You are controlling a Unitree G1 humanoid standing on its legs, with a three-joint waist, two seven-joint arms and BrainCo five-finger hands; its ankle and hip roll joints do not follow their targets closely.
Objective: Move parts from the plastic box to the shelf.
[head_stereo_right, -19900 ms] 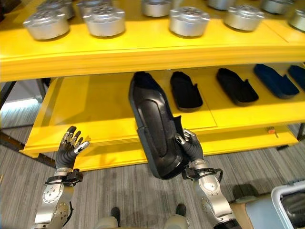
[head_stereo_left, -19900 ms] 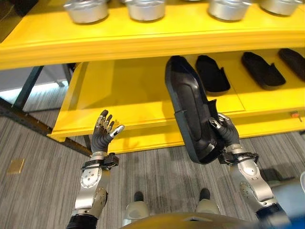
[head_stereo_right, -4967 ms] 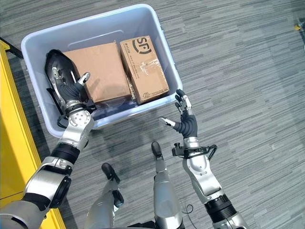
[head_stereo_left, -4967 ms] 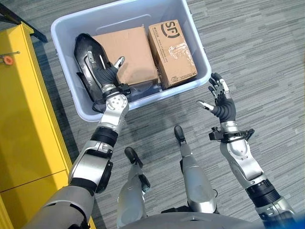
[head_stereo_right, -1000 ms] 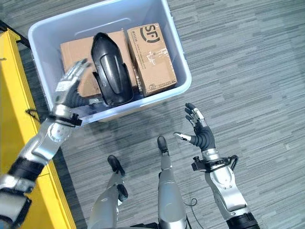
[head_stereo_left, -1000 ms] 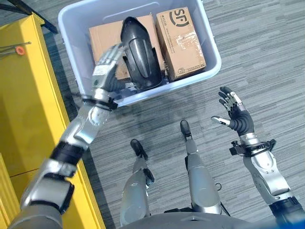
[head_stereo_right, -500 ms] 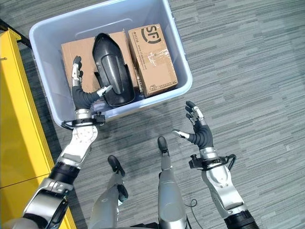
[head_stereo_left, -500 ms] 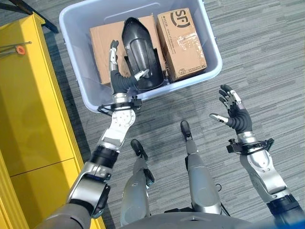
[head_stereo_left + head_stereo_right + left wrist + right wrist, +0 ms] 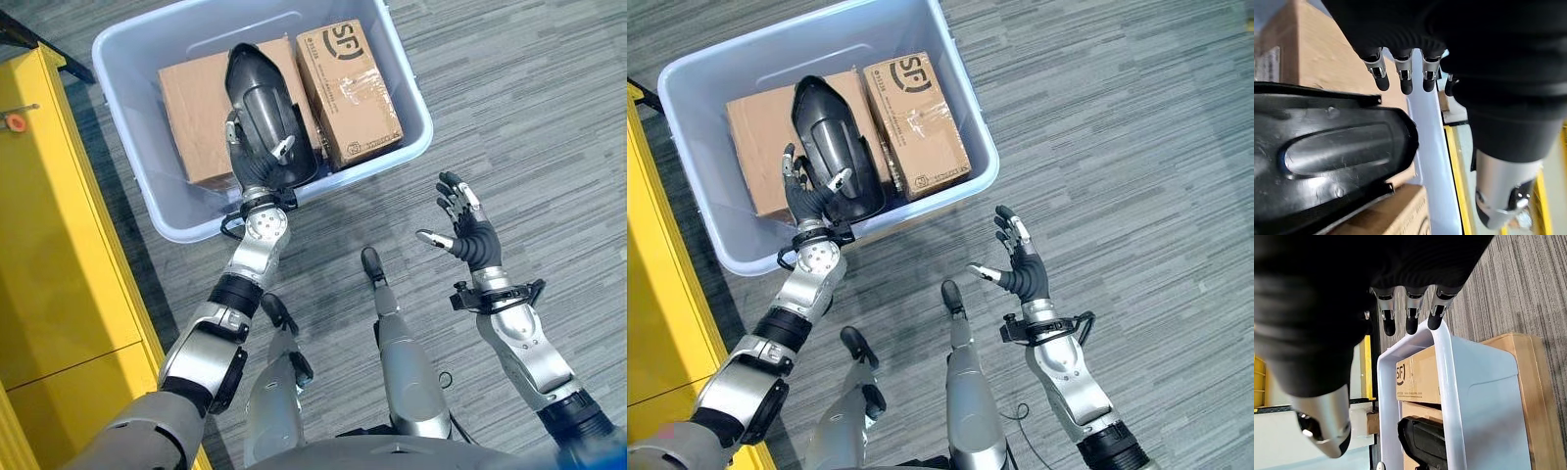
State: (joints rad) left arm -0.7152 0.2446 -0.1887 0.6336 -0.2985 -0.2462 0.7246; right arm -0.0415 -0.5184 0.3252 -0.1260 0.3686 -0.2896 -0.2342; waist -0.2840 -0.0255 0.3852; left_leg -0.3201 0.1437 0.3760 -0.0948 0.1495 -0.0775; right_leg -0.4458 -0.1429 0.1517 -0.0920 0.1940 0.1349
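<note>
A long black moulded part (image 9: 263, 108) lies on a cardboard box inside the pale plastic box (image 9: 125, 147), its near end against the front wall. My left hand (image 9: 257, 168) reaches over that wall at the part's near end. Its fingers (image 9: 1400, 73) are straight beside the part (image 9: 1327, 161) and the thumb is held above the part. My right hand (image 9: 468, 235) hovers open over the floor, right of the box, holding nothing. In the right wrist view the part (image 9: 1422, 440) shows inside the box, past that hand's fingers (image 9: 1410, 313).
Two cardboard boxes (image 9: 191, 113) (image 9: 348, 83) lie side by side in the plastic box. The yellow shelf (image 9: 59, 245) runs along the left, with a small orange piece (image 9: 12, 122) on it. Grey striped carpet (image 9: 529, 98) lies to the right.
The camera has shifted. My left arm has swung in from the left and the hand now hovers above the part's near end. The right hand has opened.
</note>
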